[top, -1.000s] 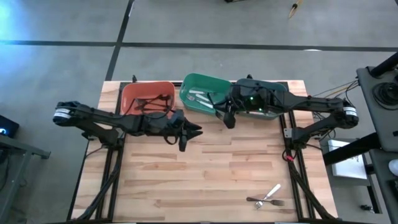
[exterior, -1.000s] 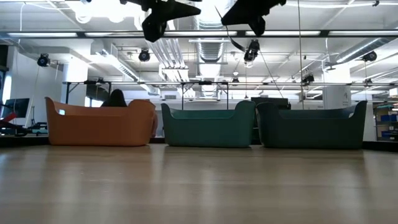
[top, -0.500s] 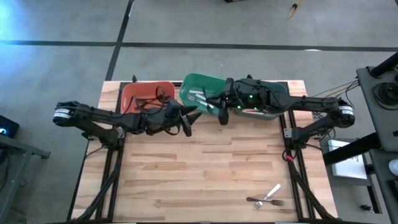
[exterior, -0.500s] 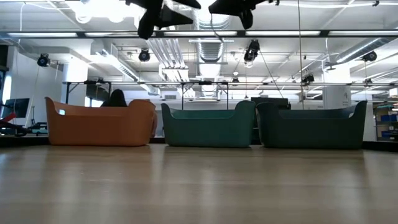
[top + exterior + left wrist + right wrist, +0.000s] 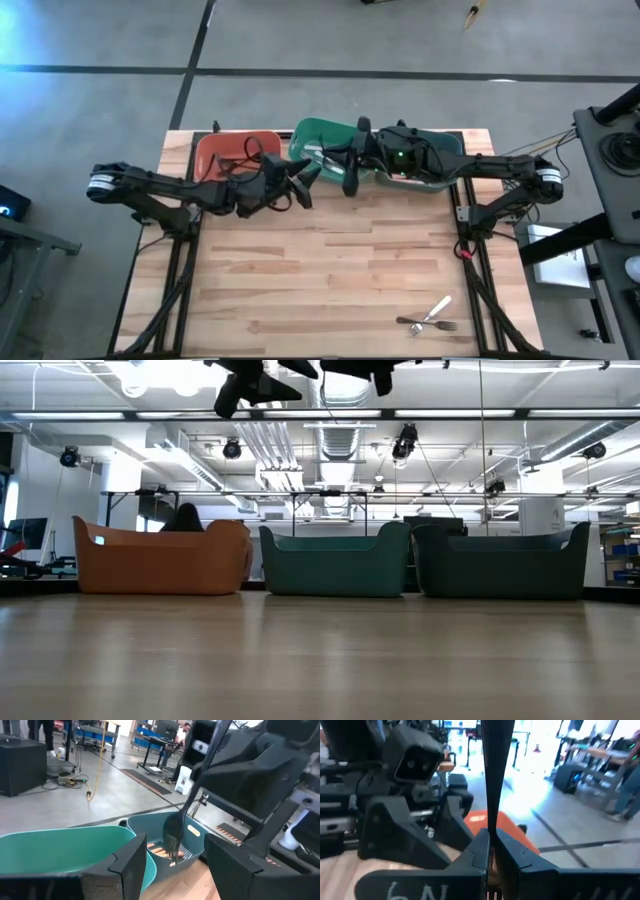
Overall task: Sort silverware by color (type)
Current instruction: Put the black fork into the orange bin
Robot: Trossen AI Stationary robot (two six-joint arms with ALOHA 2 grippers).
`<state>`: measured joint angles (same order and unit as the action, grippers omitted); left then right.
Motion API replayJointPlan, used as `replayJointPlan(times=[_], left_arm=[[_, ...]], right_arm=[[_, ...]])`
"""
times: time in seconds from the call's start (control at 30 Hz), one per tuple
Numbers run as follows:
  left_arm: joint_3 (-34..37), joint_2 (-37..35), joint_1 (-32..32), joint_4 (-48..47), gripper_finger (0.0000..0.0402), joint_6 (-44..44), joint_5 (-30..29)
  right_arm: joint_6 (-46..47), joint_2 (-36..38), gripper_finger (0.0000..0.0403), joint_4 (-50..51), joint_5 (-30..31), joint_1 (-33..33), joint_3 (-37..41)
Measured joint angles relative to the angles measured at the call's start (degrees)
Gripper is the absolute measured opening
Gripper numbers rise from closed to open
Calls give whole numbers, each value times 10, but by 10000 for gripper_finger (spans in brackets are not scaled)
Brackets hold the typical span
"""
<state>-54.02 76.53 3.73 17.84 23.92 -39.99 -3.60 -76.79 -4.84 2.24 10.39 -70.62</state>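
The right gripper (image 5: 348, 172) is closed tight on a black-handled fork (image 5: 176, 832). It holds it by the handle, with the tines hanging down, above the green bin (image 5: 325, 140). The left gripper (image 5: 305, 180) is just beside it, near the green bin, with its fingers spread wide and nothing between them.

I think the step in hand is the pass of this fork to the left gripper. The next move asks the left gripper to come to the fork and close on it, and then the right one to open. Forks lie already in the teal bin, but which colours I cannot tell well.

The two grippers are very close together, so there is little room there. The red-orange bin (image 5: 235, 152) sits at the far-left side. Two more forks (image 5: 430, 318) wait near the front-right corner, and the wood between is free for moving.
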Motion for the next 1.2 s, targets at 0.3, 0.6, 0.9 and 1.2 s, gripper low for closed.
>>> replayJointPlan(times=[0.3,0.6,0.9,1.2], left_arm=[[-36,45,-4,2,182,-17,0],[-75,85,-21,1,160,-58,-59],[-78,85,-34,1,108,-65,-56],[-78,85,-34,-1,6,-74,-51]], right_arm=[[-30,0,9,-17,19,0,0],[-30,0,9,-19,17,-6,0],[-42,1,9,-19,5,-6,0],[-55,1,13,-19,9,-5,0]])
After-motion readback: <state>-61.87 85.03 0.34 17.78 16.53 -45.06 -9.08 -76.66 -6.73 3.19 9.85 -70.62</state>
